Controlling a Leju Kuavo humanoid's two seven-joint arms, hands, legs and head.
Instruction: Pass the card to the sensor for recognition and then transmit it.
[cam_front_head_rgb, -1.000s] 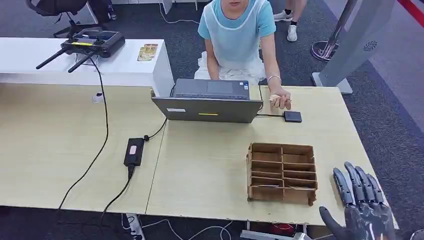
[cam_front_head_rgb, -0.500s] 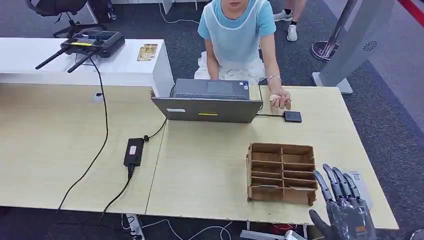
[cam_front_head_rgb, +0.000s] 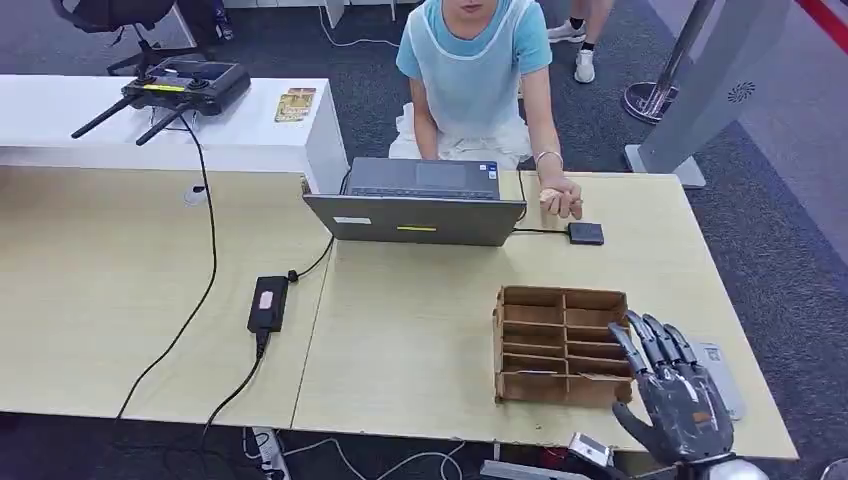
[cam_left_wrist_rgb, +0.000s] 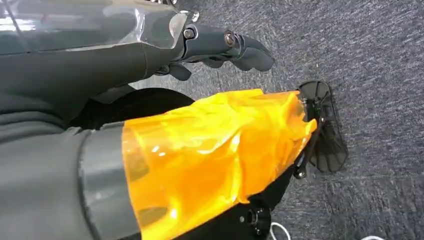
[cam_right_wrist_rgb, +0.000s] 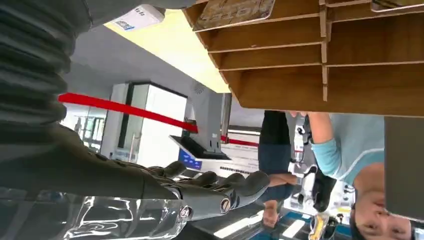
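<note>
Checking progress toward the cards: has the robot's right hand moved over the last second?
Yes. The right hand has shifted left toward the brown cardboard divider box, its fingertips now overlapping the box's right edge.

Right hand (cam_front_head_rgb: 672, 400) overlaps the right edge of the cardboard organizer (cam_front_head_rgb: 562, 345); we cannot see into the compartments beneath its fingers. A grey flat item (cam_front_head_rgb: 722, 375) on the table (cam_front_head_rgb: 420, 330) just right of the hand is partly hidden, too small for us to identify. Person (cam_front_head_rgb: 478, 70) across the table is cut off by the far edge. Laptop (cam_front_head_rgb: 420, 205) screen faces away. In the right wrist view, a card (cam_right_wrist_rgb: 232, 11) in the organizer is cut by the edge, print unreadable.
</note>
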